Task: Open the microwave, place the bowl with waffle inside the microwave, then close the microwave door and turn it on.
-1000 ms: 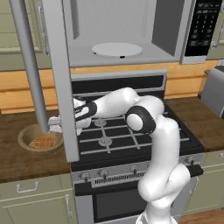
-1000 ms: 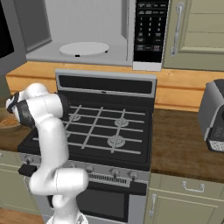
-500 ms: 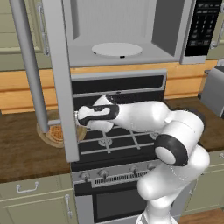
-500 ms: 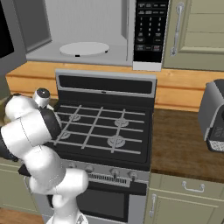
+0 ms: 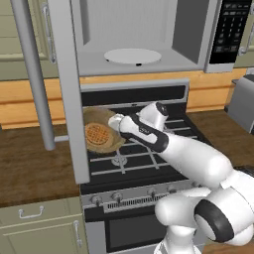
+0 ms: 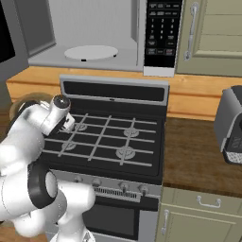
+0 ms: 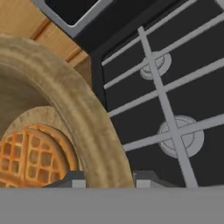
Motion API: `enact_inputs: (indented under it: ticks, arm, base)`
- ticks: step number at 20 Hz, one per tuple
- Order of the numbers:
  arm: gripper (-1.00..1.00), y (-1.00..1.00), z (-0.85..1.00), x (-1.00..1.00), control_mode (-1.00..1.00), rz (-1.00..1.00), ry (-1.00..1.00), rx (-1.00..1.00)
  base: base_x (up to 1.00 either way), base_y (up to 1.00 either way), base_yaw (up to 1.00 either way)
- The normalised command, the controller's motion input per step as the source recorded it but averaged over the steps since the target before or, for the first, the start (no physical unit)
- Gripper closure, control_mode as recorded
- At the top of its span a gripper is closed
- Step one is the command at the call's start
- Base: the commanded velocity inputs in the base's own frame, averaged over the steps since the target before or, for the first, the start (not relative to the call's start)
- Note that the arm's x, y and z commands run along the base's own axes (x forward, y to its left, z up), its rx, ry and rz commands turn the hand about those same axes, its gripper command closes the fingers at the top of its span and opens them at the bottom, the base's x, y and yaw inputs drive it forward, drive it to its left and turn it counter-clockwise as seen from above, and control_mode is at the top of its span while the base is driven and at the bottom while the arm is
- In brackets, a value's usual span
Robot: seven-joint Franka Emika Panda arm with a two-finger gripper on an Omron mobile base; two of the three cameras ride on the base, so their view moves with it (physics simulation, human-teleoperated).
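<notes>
1. Left base view: the microwave (image 5: 149,34) fills the top of the frame, its cavity exposed, with the white turntable plate (image 5: 133,55) inside. The microwave door (image 5: 67,89) stands swung out at left, edge-on. Centre-left, the gripper (image 5: 115,121) meets the rim of the bowl (image 5: 101,130), which is held above the stove (image 5: 144,149) with the waffle (image 5: 97,134) in it.

2. Right base view: the bowl (image 6: 23,105) peeks out at the left edge behind the arm; the keypad panel (image 6: 162,33) is upper centre.

3. Hand view: the jaws pinch the bowl's rim (image 7: 94,131), one finger (image 7: 72,179) inside and one outside; the waffle (image 7: 30,155) sits lower left.
</notes>
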Motion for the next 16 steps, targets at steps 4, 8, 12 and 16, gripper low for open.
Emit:
enact_inputs:
  ticks: [4, 8, 12, 16]
  arm:
    - [1.0, -1.0, 0.54, -0.15, -1.0, -0.35, 0.3, 0.0]
    - [1.0, -1.0, 0.18, -0.4, -1.0, -0.35, 0.18, 0.0]
    - [1.0, -1.0, 0.0, -0.8, -1.0, -0.34, -0.01, 0.04]
    - [1.0, -0.95, 0.0, -0.95, -1.0, -0.31, -0.05, 0.1]
  base:
    - [0.0, 0.0, 0.0]
    - [0.0, 0.0, 0.0]
    - [0.0, 0.0, 0.0]
    - [0.0, 0.0, 0.0]
